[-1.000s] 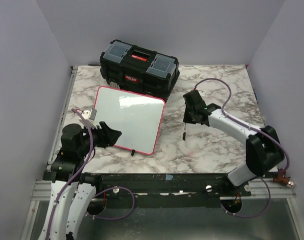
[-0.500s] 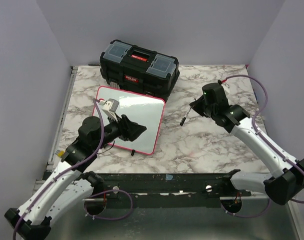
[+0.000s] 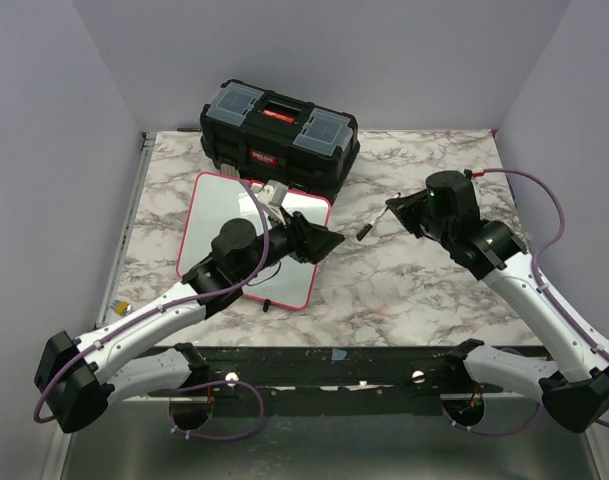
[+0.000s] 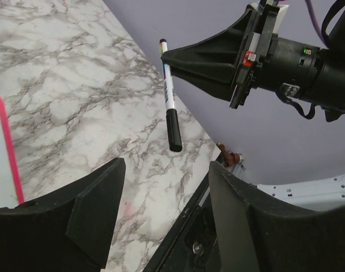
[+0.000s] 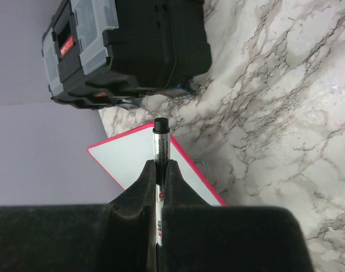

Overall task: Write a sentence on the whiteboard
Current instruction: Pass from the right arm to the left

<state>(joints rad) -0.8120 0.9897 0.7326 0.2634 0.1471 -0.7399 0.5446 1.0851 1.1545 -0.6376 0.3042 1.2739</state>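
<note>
Left claw [image 3: 326,240] is hovering over the right edge of the whiteboard [image 3: 209,230], having swept there from off the board's near left corner a second ago. Its jaws are standing released and empty, and they are spreading wider than before; in the left wrist view they [image 4: 166,167] are framing open bench [image 3: 434,290] just right of the board's red rim. The whiteboard itself is lying flat where it was, with the black toolbox [image 3: 279,135] sitting right behind its far edge. To the right of the board, the marker [image 3: 369,230] is now hanging slanted in the air, no longer pointing straight down, and its black end is pointing toward the board's right edge. Right claw [image 3: 394,208] is staying clenched on the marker's barrel, now farther from the board's right edge.
</note>
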